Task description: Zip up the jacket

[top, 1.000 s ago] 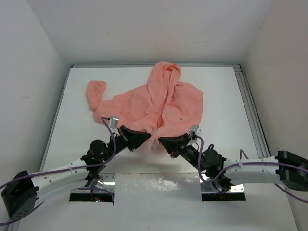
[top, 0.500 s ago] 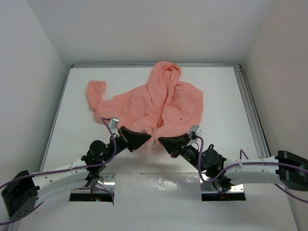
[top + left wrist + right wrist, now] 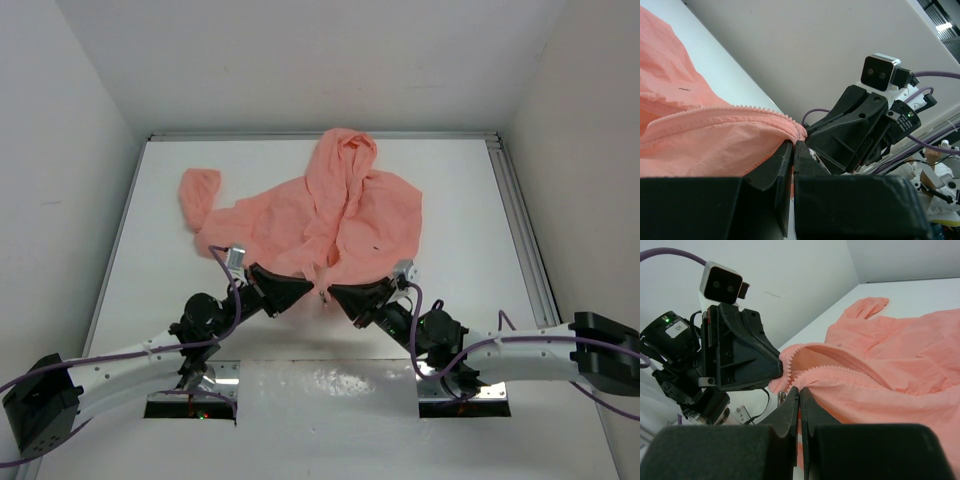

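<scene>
Early stage: jacket [image 3: 335,210] zipper [image 3: 740,108] open its full length, left jaws and right jaws each pinched shut on a bottom front corner, ends not yet joined.

Left gripper [image 3: 312,289], right gripper [image 3: 334,292]: jaws closed.

The right claw [image 3: 800,391] is pinched tight on the edge of the pink jacket [image 3: 900,365], right under its zipper teeth [image 3: 840,371]. The black left claw [image 3: 776,367] touches the other edge, close by. The jacket lies on a white surface [image 3: 920,290].
</scene>
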